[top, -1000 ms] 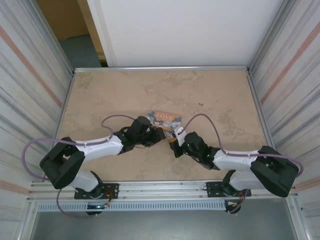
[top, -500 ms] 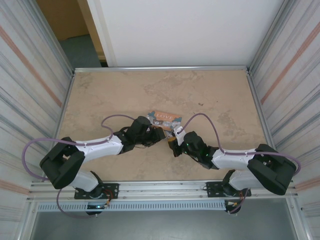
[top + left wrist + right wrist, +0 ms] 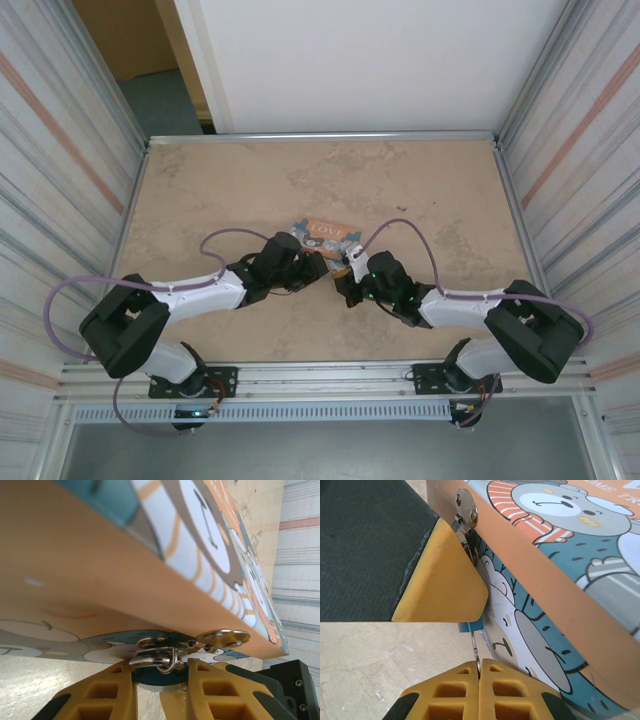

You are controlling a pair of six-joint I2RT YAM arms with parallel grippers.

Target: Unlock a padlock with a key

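Blue padlock [image 3: 470,626], body mostly hidden

Centre of frame: orange tin [image 3: 322,229] lying flat on the tan, mottled bench [image 3: 220,180], printed lid up. Left end effector [image 3: 316,268] points in from lower left, right end effector [image 3: 343,273] from lower right. Both tips sit at the tin's lower edge, just beside each other. A purple cable [image 3: 225,238] arcs over each arm. Corrugated walls [image 3: 60,150] at frame left and right.
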